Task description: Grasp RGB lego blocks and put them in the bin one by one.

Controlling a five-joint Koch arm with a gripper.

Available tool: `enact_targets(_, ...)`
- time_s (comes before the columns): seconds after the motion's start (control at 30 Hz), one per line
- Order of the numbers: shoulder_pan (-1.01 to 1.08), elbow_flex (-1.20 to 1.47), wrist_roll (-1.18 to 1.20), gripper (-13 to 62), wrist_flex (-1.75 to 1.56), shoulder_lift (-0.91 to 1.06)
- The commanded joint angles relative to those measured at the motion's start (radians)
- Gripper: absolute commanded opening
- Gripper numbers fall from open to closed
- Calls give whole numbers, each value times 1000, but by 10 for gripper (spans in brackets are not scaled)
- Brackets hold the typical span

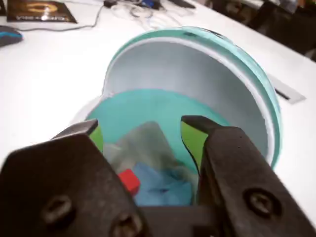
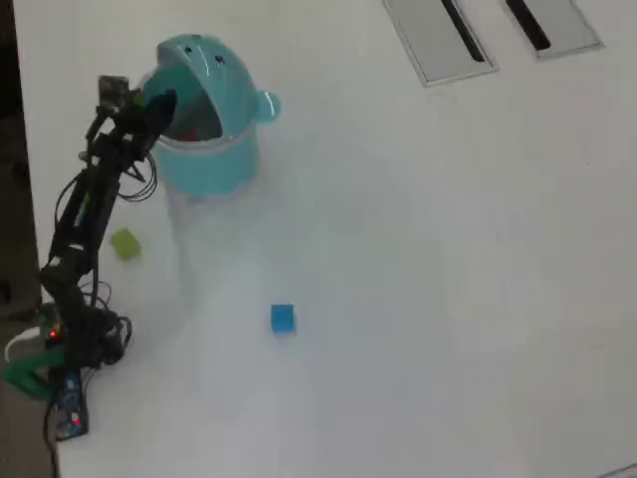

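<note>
In the wrist view my gripper (image 1: pixel 143 139) is part open, its green-padded fingers (image 1: pixel 190 140) above the mouth of the teal bin (image 1: pixel 148 106). The bin's domed lid (image 1: pixel 197 69) is tipped back. The red block (image 1: pixel 130 180) lies free inside the bin on crumpled blue and grey material (image 1: pixel 165 185), below and apart from the fingers. In the overhead view my gripper (image 2: pixel 164 110) hangs at the left rim of the bin (image 2: pixel 214 164). The yellow-green block (image 2: pixel 124 243) lies on the table beside my arm, and the blue block (image 2: pixel 283 318) lies further right and nearer.
Two flat grey panels (image 2: pixel 438 35) with dark slots are set into the white table (image 2: pixel 418 259) at the top right. My arm's base and cables (image 2: pixel 65 368) sit at the left edge. In the wrist view, cables (image 1: pixel 133 10) and a dark card (image 1: pixel 42 11) lie beyond the bin.
</note>
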Motion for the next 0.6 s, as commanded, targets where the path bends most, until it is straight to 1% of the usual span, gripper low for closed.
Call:
enact_targets(0.0,11,0,8,292,8,91)
enact_targets(0.37,-18,359,-9,293,51,360)
enact_targets(0.57,-89,589,-17,293,118,505)
